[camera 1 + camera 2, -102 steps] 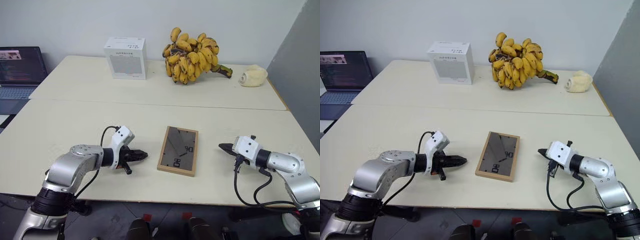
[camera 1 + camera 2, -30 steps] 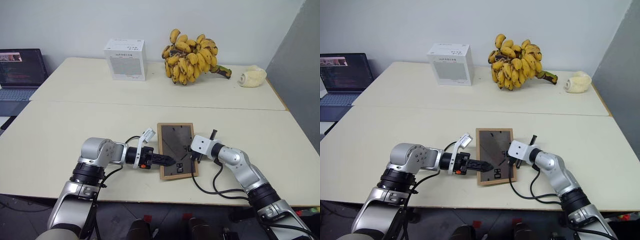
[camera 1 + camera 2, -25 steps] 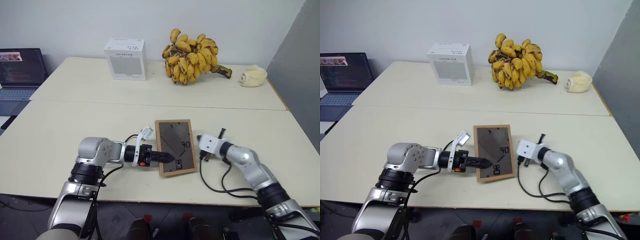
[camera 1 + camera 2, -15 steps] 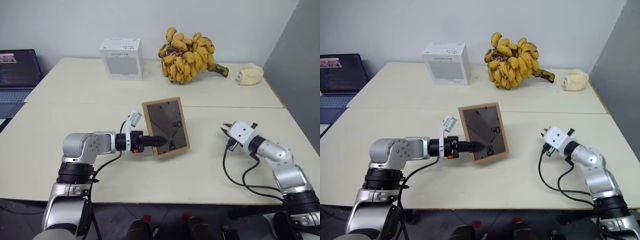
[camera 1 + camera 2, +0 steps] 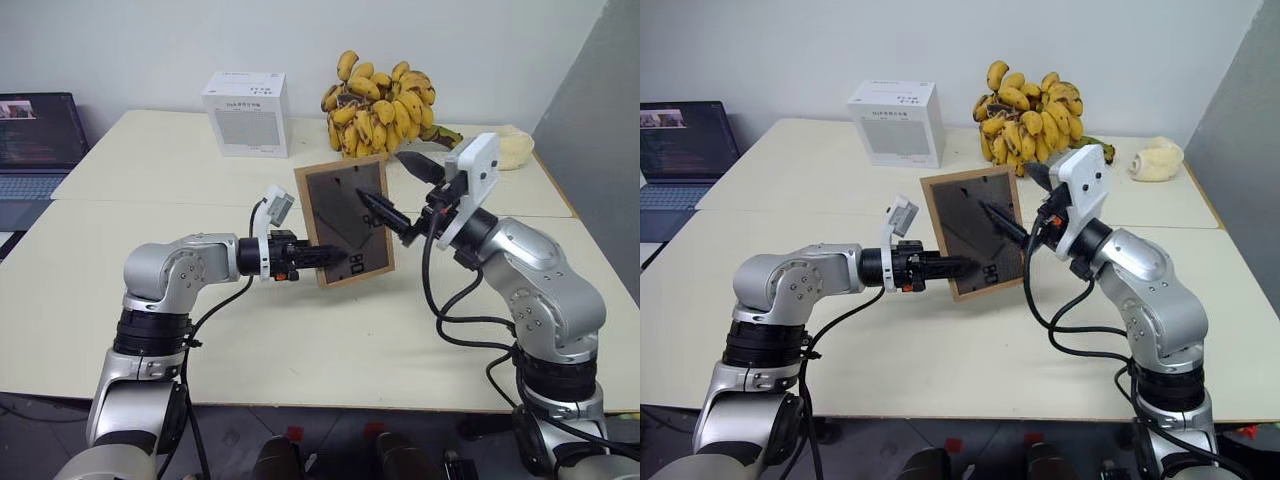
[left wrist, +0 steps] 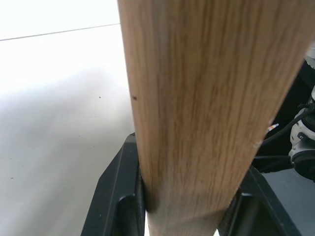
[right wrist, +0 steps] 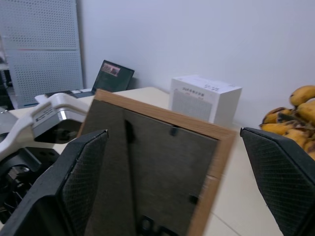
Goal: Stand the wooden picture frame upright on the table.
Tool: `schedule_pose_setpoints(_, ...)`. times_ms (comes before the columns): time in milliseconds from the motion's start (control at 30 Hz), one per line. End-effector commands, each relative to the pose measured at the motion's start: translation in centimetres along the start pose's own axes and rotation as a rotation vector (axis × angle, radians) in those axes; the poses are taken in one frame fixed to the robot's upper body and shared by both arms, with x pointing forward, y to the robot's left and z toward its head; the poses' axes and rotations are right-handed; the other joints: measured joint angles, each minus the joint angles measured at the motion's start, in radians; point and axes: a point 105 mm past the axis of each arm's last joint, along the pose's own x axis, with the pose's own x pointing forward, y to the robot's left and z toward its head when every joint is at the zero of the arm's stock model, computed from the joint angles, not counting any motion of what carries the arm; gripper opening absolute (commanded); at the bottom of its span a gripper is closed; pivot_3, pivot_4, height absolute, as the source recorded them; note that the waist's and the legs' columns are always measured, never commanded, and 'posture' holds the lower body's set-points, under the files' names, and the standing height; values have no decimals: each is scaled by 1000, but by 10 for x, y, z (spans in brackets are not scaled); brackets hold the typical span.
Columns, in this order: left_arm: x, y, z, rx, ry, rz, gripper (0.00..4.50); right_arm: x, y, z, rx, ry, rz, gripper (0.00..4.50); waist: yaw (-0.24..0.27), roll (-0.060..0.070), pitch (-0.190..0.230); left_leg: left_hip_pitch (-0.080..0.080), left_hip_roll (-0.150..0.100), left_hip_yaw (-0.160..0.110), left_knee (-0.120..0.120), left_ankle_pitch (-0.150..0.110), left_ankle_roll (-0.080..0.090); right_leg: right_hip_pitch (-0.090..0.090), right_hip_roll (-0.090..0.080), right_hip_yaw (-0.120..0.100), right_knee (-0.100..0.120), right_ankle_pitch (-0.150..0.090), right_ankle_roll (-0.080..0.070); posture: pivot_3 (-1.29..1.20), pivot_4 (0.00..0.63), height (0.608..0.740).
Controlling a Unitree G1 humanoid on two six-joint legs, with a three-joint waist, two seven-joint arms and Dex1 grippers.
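Lifted clear of the table (image 5: pixel 300 330) since several seconds ago, when it lay flat near the front edge, the wooden picture frame (image 5: pixel 343 220) is now held in the air, nearly upright and tilted slightly, above the front half of the tabletop. Its dark back is turned toward the head camera. The left gripper (image 5: pixel 330 257) is clamped on the frame's lower left edge, one black finger seen on each side of the light wood in the left wrist view, where the frame's edge (image 6: pixel 206 108) is gripped between them.

Raised from the tabletop over the last second, the right gripper (image 5: pixel 400 190) is now seen level with the frame's right side, its two fingers spread wide apart. One finger is seen crossing in front of the dark back near the frame's right edge, the other pointing up toward the bananas; whether either touches the frame cannot be told. In the right wrist view the frame's back is seen between the parted fingers (image 7: pixel 83 182).

At the far side of the table, a white box (image 5: pixel 245 113) is seen standing to the left of a large bunch of bananas (image 5: pixel 385 100), with a pale object (image 5: pixel 515 148) lying further right. An open laptop (image 5: pixel 40 130) is seen beyond the table's left end.
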Motion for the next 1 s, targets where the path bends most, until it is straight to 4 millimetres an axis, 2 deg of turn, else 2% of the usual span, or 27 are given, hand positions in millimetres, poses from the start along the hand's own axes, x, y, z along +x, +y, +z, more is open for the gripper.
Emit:
schedule_pose_setpoints(33,7,-15,23,114,-27,-61,1285,7,9,5,-40,-32,41,4436,0,0,0,0,0,-1,0,0,0,0,0,-1,0,0,0,0,150,740)
schedule_pose_setpoints(333,24,0,34,138,-31,-54,1285,16,11,-4,-19,-35,44,4436,-1,0,0,-1,0,-1,1,0,0,0,0,-1,0,0,0,0,150,740)
schedule_pose_setpoints(533,34,20,43,135,-45,-24,1285,24,14,-9,2,-37,46,4436,-2,0,0,-1,0,-2,0,0,0,0,0,-3,0,0,0,0,150,740)
schedule_pose_setpoints(667,40,26,49,145,-49,-21,1285,28,15,-10,7,-41,42,4436,-2,0,0,-1,0,-2,0,0,0,0,0,-3,0,0,0,0,150,740)
schedule_pose_setpoints(867,37,47,49,136,-46,41,1285,18,9,-8,-4,-36,7,4436,-2,0,0,-2,0,-3,0,0,0,-1,0,-3,0,0,0,0,150,740)
schedule_pose_setpoints(1000,34,54,53,139,-53,58,1285,11,3,-11,-6,-20,-22,4436,-2,0,0,-2,0,-3,0,0,0,-1,0,-4,-1,0,0,0,150,740)
